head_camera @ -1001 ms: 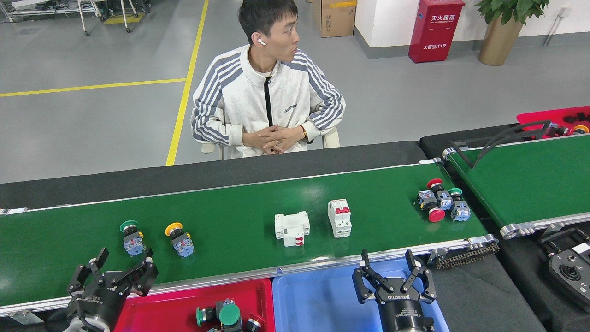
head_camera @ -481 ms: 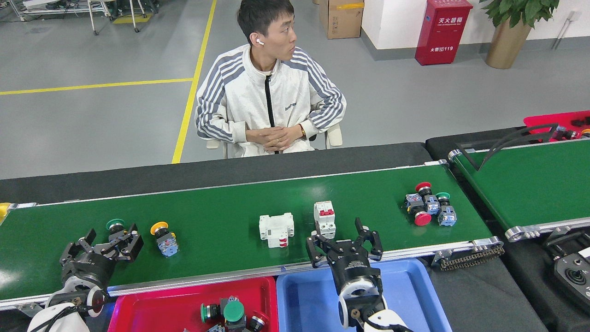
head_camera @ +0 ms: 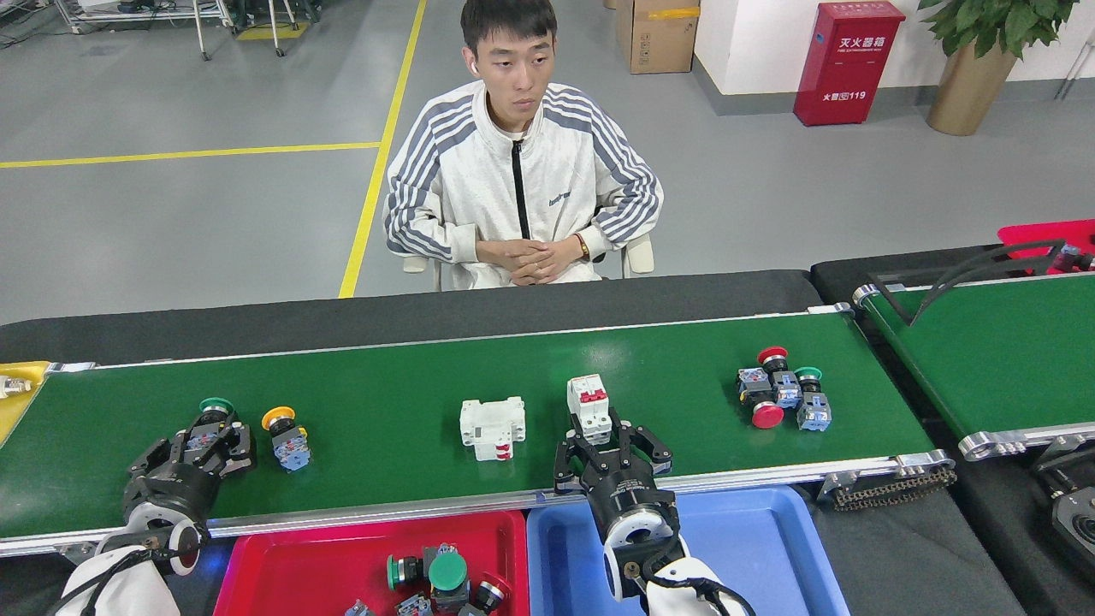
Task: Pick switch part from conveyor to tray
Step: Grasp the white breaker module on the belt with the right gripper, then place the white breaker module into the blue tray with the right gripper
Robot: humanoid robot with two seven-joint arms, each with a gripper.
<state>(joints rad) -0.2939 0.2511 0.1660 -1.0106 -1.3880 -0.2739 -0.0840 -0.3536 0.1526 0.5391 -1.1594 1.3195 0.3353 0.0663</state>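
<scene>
On the long green conveyor (head_camera: 411,364) lie several switch parts. A green-capped push button (head_camera: 215,405) sits at the left, and my left gripper (head_camera: 208,441) is closed with a finger on each side of its body. A yellow-capped push button (head_camera: 287,435) lies just to its right. At mid-belt, an upright white breaker with red toggles (head_camera: 588,400) stands at the tips of my open right gripper (head_camera: 612,445). A second white breaker (head_camera: 491,424) lies on its side to the left. The red tray (head_camera: 291,569) holds several push buttons; the blue tray (head_camera: 761,556) is beside it.
A cluster of red and green push buttons (head_camera: 780,398) lies toward the belt's right end. A shorter green belt (head_camera: 1001,351) with a black bent bar angles off at the right. A person (head_camera: 522,180) sits behind the conveyor, hands folded. A yellow tray corner (head_camera: 17,389) shows at far left.
Both grippers have reached forward from over the trays onto the belt, the left up to the green button, the right up to the upright breaker. The parts have drifted left along the belt.
</scene>
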